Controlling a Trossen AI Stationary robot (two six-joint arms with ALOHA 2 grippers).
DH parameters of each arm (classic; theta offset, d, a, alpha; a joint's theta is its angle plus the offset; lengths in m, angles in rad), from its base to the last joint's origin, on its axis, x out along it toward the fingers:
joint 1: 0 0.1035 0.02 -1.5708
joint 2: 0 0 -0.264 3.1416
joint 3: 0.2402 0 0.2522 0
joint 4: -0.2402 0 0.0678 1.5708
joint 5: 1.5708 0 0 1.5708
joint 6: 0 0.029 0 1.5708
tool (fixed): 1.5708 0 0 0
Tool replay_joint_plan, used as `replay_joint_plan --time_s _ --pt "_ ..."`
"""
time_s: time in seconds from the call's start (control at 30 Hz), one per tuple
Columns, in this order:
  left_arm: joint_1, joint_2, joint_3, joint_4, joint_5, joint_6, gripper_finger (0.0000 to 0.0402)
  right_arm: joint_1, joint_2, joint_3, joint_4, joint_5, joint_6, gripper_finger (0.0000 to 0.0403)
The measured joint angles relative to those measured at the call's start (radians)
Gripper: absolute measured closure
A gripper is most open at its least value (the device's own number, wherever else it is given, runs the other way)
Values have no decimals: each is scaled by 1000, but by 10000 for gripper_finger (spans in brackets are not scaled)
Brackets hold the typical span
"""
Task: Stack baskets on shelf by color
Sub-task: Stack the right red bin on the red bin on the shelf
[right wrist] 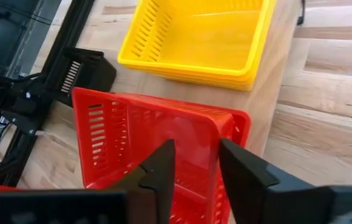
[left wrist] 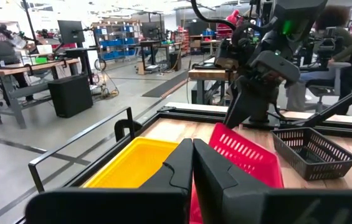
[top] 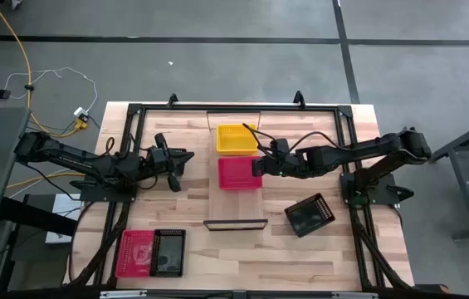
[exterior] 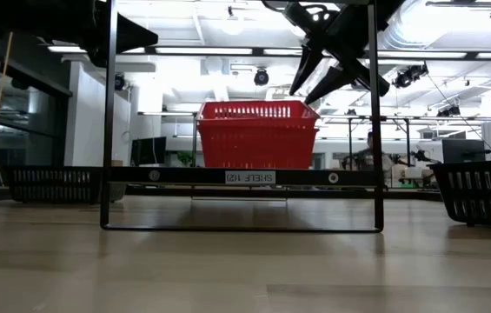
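the right gripper [top: 259, 164] is at the edge of the red basket [top: 239, 173] on the shelf [top: 261, 137]. in the right wrist view its two fingers [right wrist: 163, 163] stand a little apart, one on each side of the red basket's [right wrist: 151, 143] wall. i cannot tell if they press it. the red basket looks a bit tilted in the left wrist view [left wrist: 244, 155].

the yellow basket [top: 236, 138] sits on the shelf too, just beside the red one, toward the far edge of the table [top: 334, 249].

the left gripper [top: 186, 159] hangs over the table to the left of the shelf, apart from the baskets. its fingers [left wrist: 182, 168] are pressed together and hold nothing.

a black basket [top: 310, 215] lies on the table near the right arm. near the front left corner there is another red basket [top: 134, 252] with another black basket [top: 168, 252] touching its side.

in the low view the red basket [exterior: 258, 133] rests on the shelf [exterior: 243, 176], with the right gripper [exterior: 323, 74] above its right end.
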Motion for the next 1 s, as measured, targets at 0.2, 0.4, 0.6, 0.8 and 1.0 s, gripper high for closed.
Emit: replay_joint_plan --time_s 0.2,0.4,0.6,0.8,1.0 --pt "0 0 0 0 0 0 401 -7 -17 0 27 -31 -83 262" --pt "0 1 0 -4 0 0 401 -21 -75 0 33 -38 -240 258" --pt "0 1 0 -9 0 -1 401 -21 -100 0 14 -43 -414 280" --pt "0 1 0 -8 0 -2 401 -21 -50 1 48 -16 -555 390" --pt "0 0 0 -6 0 -4 401 -34 5 1 170 15 -670 400"
